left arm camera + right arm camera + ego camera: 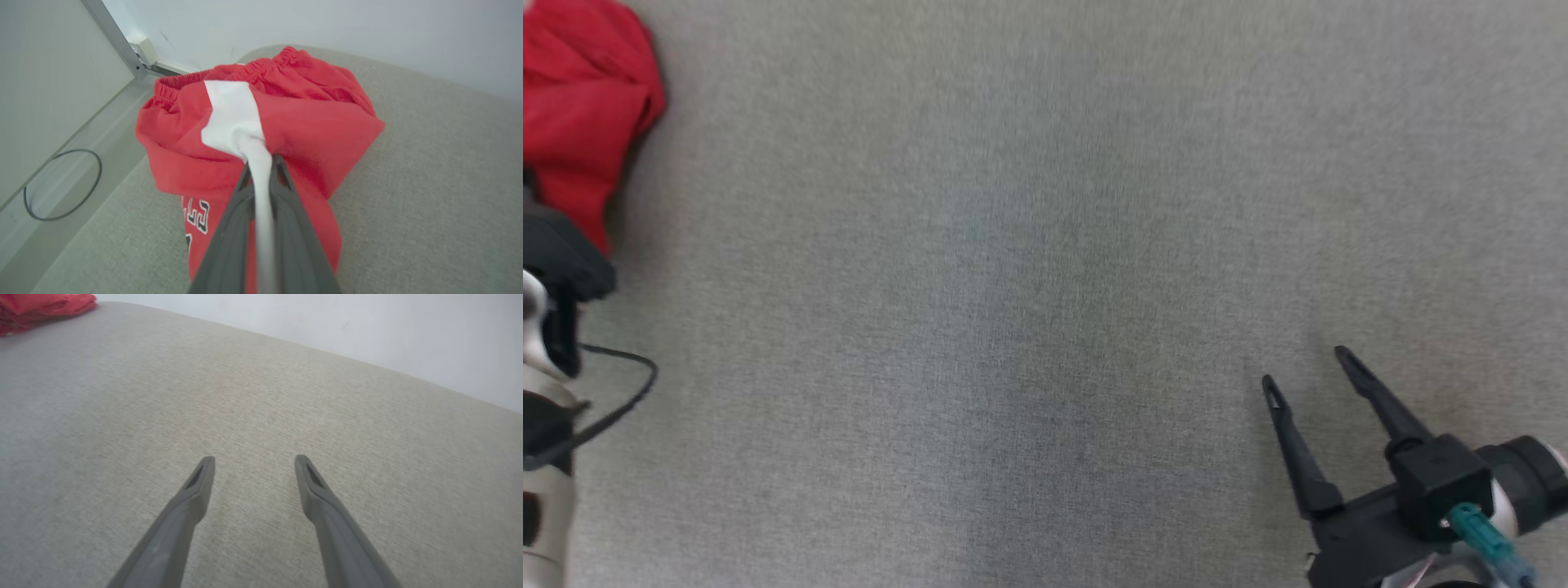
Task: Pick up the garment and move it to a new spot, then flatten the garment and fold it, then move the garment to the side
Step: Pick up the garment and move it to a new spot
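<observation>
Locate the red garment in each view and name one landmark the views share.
Head view: red garment at top left corner.
Left wrist view: centre, its white stripe pinched in left gripper jaws.
Right wrist view: top left corner.
Shared landmark: grey fabric surface beneath it.

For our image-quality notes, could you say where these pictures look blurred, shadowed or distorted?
Head view: soft, with a dim band down the grey woven cloth surface and a shadow beside the crumpled red garment. Left wrist view: left gripper blurred near the lens, garment sharper. Right wrist view: the surface's far edge bows, lens distortion.
</observation>
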Motion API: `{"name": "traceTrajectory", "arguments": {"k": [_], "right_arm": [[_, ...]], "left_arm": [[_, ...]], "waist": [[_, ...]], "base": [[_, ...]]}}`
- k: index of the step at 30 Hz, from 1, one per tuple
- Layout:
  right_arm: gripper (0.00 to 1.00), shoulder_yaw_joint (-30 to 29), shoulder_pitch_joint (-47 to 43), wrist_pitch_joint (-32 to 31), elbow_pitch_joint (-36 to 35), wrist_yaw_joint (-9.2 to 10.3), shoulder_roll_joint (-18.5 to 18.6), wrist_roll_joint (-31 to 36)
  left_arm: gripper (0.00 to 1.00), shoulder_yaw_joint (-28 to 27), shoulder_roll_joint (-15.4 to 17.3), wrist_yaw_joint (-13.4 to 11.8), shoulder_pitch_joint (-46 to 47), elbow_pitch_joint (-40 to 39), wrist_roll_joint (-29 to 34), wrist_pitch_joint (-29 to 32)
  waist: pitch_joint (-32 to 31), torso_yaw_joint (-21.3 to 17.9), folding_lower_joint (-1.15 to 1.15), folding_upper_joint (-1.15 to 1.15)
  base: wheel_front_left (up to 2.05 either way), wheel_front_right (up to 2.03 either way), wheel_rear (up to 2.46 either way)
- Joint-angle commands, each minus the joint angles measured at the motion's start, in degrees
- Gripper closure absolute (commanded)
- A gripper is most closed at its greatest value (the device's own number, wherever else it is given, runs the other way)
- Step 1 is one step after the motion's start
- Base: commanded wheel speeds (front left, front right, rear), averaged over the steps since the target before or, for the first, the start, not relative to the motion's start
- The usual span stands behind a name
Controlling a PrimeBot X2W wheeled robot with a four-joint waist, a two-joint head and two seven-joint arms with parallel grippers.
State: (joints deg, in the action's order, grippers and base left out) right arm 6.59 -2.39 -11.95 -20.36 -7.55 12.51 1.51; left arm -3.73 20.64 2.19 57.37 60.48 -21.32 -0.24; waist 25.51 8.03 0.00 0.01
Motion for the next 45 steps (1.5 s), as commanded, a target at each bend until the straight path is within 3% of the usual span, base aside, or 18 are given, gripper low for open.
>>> {"name": "traceTrajectory", "arguments": {"k": [1, 9, 14, 19, 27, 34, 41, 45], "right_arm": [[0.0, 0.36, 0.43, 0.8, 0.93, 0.14, -0.58, -0.25], [0.0, 2.31, 2.1, 6.77, 11.44, 0.14, -5.72, -1.8], [0.0, 1.59, 0.34, 8.73, 15.64, 0.14, -7.61, -2.43], [0.0, 0.89, -0.47, 9.6, 16.67, 0.14, -8.47, -2.29], [0.0, 0.05, -0.86, 9.01, 16.05, 0.14, -8.97, -1.77], [0.0, 0.04, 0.31, 8.54, 15.01, 0.14, -8.98, -1.52], [0.0, 1.19, 1.35, 8.37, 14.77, 0.14, -8.71, -2.14], [0.0, 1.75, 1.61, 8.52, 14.96, 0.14, -8.81, -2.56]], "left_arm": [[1.0, 0.48, 0.75, 0.22, 0.58, -0.47, 0.61, -0.46], [1.0, 5.0, 4.05, 2.41, 3.24, -8.17, 4.04, 0.74], [1.0, 9.16, 3.53, 3.8, 2.27, -15.35, 6.19, 2.7], [1.0, 11.43, 1.15, 4.26, 0.64, -25.0, 4.8, 5.74], [1.0, 14.67, -3.54, 3.07, -8.21, -41.6, 3.24, 9.7], [1.0, 17.15, -9.04, 1.32, -20.21, -49.95, 0.29, 9.28], [1.0, 20.14, -12.5, -0.49, -28.0, -48.56, 1.04, 6.02], [1.0, 23.26, -13.85, -0.99, -31.18, -42.47, 3.22, 3.6]], "waist": [[-4.76, -0.3, 0.0, -0.01], [-18.02, -2.62, 0.0, -0.01], [-25.96, -5.4, 0.0, -0.01], [-29.2, -9.74, 0.0, -0.01], [-28.99, -17.39, 0.0, -0.01], [-26.85, -24.01, 0.0, -0.01], [-24.88, -28.35, 0.0, -0.01], [-23.77, -29.64, 0.0, -0.01]], "base": [[0.0, 0.0, 0.0], [0.0, 0.0, 0.0], [0.0, 0.0, 0.0], [0.0, 0.0, 0.0], [0.0, 0.0, 0.0], [0.0, 0.0, 0.0], [0.0, 0.0, 0.0], [0.0, 0.0, 0.0]]}}
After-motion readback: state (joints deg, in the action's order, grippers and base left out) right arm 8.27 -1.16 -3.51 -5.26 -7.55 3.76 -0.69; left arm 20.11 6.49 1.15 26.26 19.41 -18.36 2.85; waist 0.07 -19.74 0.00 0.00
